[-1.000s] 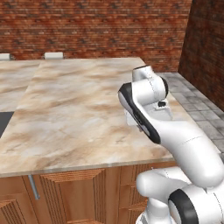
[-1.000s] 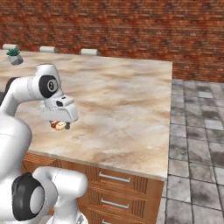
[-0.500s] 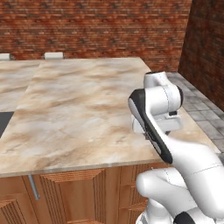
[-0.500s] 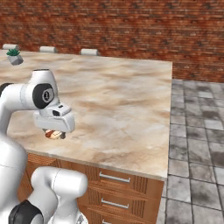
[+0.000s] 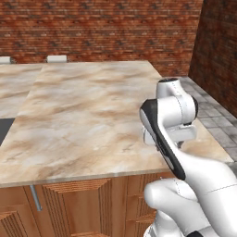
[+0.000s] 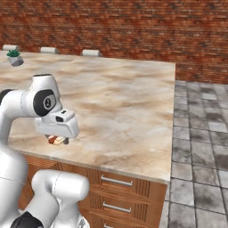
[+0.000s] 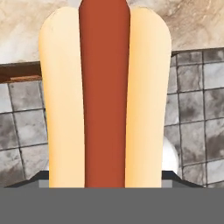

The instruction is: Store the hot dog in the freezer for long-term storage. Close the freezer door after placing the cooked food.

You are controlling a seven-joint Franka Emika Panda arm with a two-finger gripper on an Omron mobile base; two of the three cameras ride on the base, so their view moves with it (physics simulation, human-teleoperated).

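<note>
From the left base view I've got the arm folded low at the near corner of the table, the wrist blocking what it carries. The right base view shows the tool clamped on the hot dog just above the table's front edge. In the hand view the hot dog's long axis runs straight out from the tool, with floor tiles below; no freezer ahead, so I'd say the base must turn.

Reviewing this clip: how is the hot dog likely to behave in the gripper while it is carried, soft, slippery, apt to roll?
The hot dog is probably light: it hangs under the gripper above the counter. Its tan bun looks soft, so a hard squeeze may dent it. The smooth, rounded red sausage could slip or roll lengthwise if the grip loosens.
</note>
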